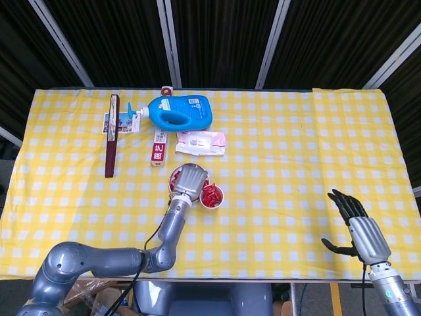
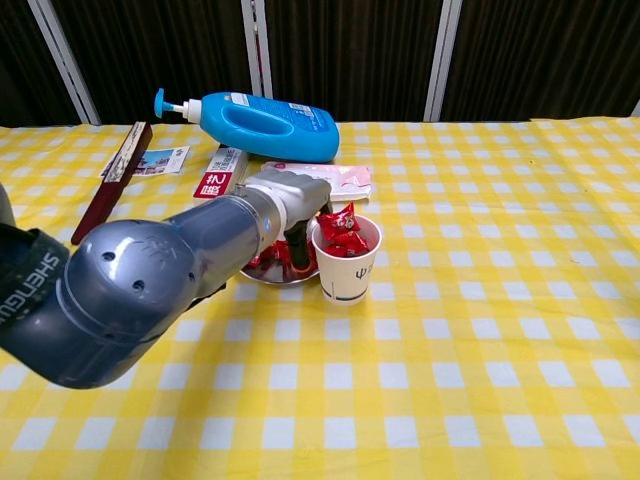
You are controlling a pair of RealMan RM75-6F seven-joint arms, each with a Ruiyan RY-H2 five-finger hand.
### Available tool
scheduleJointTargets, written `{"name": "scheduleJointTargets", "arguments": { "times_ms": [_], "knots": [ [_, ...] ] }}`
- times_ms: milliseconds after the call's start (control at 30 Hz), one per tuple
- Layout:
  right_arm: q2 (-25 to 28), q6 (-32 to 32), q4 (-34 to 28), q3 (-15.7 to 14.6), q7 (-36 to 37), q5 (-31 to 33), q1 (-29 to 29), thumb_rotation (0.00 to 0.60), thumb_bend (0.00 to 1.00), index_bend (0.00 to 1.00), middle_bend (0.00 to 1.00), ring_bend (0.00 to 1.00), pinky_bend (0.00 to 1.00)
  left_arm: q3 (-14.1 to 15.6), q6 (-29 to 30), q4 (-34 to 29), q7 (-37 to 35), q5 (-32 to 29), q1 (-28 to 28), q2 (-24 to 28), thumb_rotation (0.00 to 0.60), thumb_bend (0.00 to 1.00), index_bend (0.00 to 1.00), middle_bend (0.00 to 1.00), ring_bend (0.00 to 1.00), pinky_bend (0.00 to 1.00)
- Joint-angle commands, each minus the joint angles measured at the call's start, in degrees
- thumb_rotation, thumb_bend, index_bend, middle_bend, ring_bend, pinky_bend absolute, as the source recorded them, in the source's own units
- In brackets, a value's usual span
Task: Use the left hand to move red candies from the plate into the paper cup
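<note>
The metal plate (image 2: 262,272) holds red candies (image 2: 272,258), partly hidden behind my left hand. A white paper cup (image 2: 346,268) stands right of the plate, heaped with red candies (image 2: 341,228). My left hand (image 2: 296,206) hangs over the plate's right part, right next to the cup's left wall, fingers (image 2: 298,246) pointing down among the candies. Whether they pinch a candy is hidden. From the head view, the left hand (image 1: 191,179) covers most of the plate (image 1: 174,178), with the cup (image 1: 212,195) beside it. My right hand (image 1: 358,228) floats at the near right edge, fingers spread, empty.
A blue detergent bottle (image 2: 255,112) lies behind the plate, with a pink-and-white packet (image 2: 335,177) and a small red box (image 2: 215,184) close by. A dark brown book (image 2: 112,180) lies far left. Yellow checked cloth (image 2: 480,300) covers the table.
</note>
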Motion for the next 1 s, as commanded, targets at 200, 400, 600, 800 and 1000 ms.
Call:
{"name": "scheduleJointTargets", "arguments": {
  "times_ms": [200,400,600,800,1000],
  "knots": [
    [0.08,0.18,0.0,0.01,0.24,-0.04,-0.06,0.6,0.28,0.0,0.0,0.0,0.0,0.27,1.41,-1.78,-0.1,0.81,1.37,1.9,0.6,0.41,0.54,0.96,1.0,1.0],
    [-0.04,0.22,0.02,0.02,0.11,-0.05,-0.07,0.6,0.28,0.0,0.0,0.0,0.0,-0.46,3.01,-5.24,-0.6,1.55,2.67,5.3,0.6,0.41,0.55,0.96,1.0,1.0],
    [-0.08,0.15,-0.05,0.08,-0.04,0.11,-0.04,0.6,0.28,0.0,0.0,0.0,0.0,-1.72,4.56,-9.39,-1.19,2.11,3.59,8.96,0.6,0.41,0.55,0.96,1.0,1.0],
    [-0.11,0.22,-0.03,0.11,-0.19,0.2,-0.08,0.6,0.28,0.0,0.0,0.0,0.0,-2.5,5.64,-13.7,-2.36,3.05,4.25,11.52,0.6,0.41,0.55,0.96,1.0,1.0],
    [-0.17,0.32,0.0,0.12,-0.35,0.17,-0.12,0.6,0.28,0.0,0.0,0.0,0.0,-3.08,6.52,-18.13,-3.54,4.51,4.28,12.89,0.6,0.41,0.55,0.96,1.0,1.0]
  ]
}}
